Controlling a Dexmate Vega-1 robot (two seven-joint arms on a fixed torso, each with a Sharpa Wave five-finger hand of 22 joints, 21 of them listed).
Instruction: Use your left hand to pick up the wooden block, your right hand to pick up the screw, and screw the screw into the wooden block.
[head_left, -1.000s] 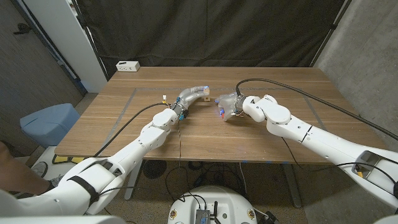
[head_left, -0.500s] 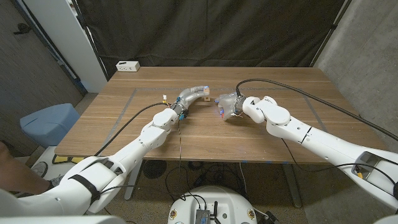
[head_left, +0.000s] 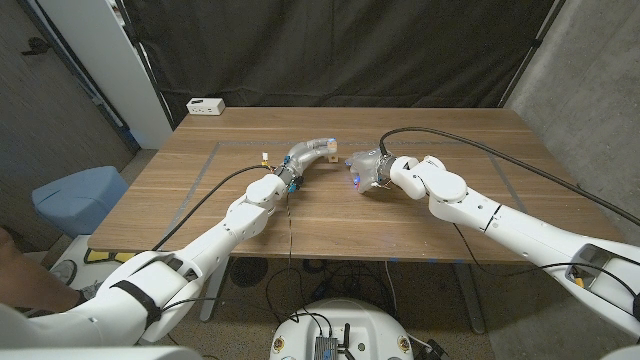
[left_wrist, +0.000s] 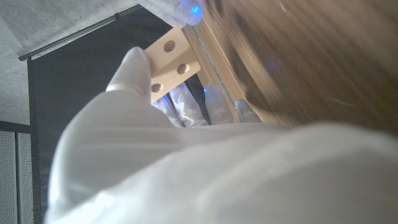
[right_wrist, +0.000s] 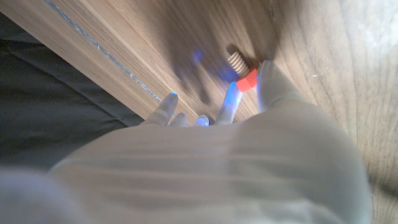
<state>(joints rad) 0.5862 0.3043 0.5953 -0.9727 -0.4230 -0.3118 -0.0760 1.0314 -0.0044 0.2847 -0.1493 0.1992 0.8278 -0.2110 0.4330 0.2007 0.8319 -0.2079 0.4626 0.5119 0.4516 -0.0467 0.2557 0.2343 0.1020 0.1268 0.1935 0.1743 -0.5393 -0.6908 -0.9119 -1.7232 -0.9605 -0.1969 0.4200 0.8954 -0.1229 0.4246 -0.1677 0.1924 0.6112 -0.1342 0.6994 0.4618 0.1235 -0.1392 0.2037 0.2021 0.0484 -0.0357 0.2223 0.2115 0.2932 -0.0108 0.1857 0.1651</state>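
The block (left_wrist: 169, 61), pale wood with round holes in its face, was held in the left hand (head_left: 308, 152), between the thumb and fingertips, lifted a little off the table (head_left: 420, 215) near the table's middle. In the head view it showed as a small tan piece (head_left: 328, 146) at the tip of that hand.

Just beside the block, toward the robot's right, the right hand (head_left: 368, 166) was down at the tabletop. In the right wrist view the screw (right_wrist: 242, 70) (a ribbed wooden shank with a red head) lay between two open fingertips (right_wrist: 268, 78) of that hand, its shank pointing away from the palm, on the wood. In the head view the screw (head_left: 354, 181) was only a small red and blue speck under the hand.

Block and screw were near each other but apart.

A black cable (head_left: 480, 152) ran from the right wrist off to the right, above the right arm. At the table's far left corner, well apart from the block, sat a white box (head_left: 206, 105). Left of the table stood a blue bin (head_left: 80, 196), and a black curtain (head_left: 340, 50) hung behind it.
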